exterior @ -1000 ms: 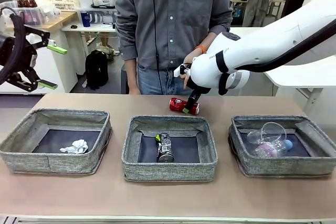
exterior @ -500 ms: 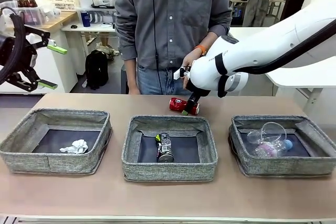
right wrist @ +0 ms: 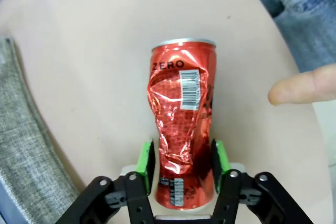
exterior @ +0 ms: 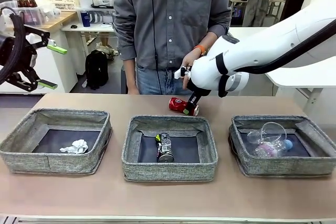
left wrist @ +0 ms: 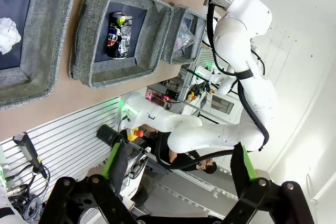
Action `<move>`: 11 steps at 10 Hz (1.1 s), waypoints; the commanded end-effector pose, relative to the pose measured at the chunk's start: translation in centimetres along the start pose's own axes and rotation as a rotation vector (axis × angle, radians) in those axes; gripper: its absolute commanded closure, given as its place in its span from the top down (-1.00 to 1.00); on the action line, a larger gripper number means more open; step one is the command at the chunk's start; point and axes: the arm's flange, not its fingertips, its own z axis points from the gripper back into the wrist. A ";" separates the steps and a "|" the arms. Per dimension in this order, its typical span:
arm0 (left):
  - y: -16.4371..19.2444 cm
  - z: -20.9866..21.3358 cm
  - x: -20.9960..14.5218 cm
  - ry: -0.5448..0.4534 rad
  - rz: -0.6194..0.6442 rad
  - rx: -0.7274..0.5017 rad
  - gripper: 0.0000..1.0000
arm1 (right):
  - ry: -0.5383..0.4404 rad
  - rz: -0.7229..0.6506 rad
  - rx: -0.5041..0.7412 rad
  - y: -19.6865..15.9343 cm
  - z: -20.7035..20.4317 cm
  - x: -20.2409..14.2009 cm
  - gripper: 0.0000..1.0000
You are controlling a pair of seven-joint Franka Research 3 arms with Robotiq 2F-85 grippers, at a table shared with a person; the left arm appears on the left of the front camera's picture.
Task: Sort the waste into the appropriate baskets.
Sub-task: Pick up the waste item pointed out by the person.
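Red crushed can [exterior: 184, 106] lies on its side on the tan surface [exterior: 168, 198], centre of the front frame, just beyond the far rim of the middle basket [exterior: 169, 148]. Right wrist frame: same can [right wrist: 182, 129] sits lengthwise between the green pads [right wrist: 145, 162], silver top end toward the upper frame, barcode and "ZERO" print facing up. Pads appear to touch both dented flanks near the can's lower end. Right end effector [exterior: 191, 106] is closed to can width, gripping the red crushed can, which is on or very close to the surface.

Person's fingertip [right wrist: 302, 85] at right edge of the wrist frame, near the can but apart from it. In the front frame the person's hand [exterior: 188, 66] shows behind the right arm.

Left end effector [exterior: 52, 66] at far left of the front frame, raised off the surface, its fingers spread wide with nothing between them; left wrist frame shows its green pads [left wrist: 112, 159] well apart at the bottom.

Basket contents:
- Left basket [exterior: 55, 140]: crumpled white paper [exterior: 75, 146].
- Middle basket: dark black-silver crushed can [exterior: 165, 147].
- Right basket [exterior: 283, 145]: clear plastic cup [exterior: 265, 132] and clear plastic bottle with blue cap [exterior: 273, 149].
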 end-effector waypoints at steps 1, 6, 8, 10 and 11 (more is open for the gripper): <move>-0.2 0.0 -0.1 -0.007 -0.005 -0.011 1.00 | -0.020 -0.020 -0.004 0.3 0.6 -0.2 -1.00; -0.2 0.0 -0.1 -0.007 -0.005 -0.011 1.00 | -0.033 0.034 -0.022 0.6 2.0 -0.9 -1.00; -0.2 0.0 -0.1 -0.007 -0.005 -0.011 1.00 | 0.027 0.105 -0.015 1.4 5.5 -1.3 -1.00; -0.2 0.0 -0.1 -0.007 -0.005 -0.011 1.00 | 0.132 0.175 0.049 3.9 12.7 -1.8 -1.00; -0.2 0.0 -0.1 -0.007 -0.005 -0.011 1.00 | 0.238 0.167 0.087 5.2 16.1 -2.4 -1.00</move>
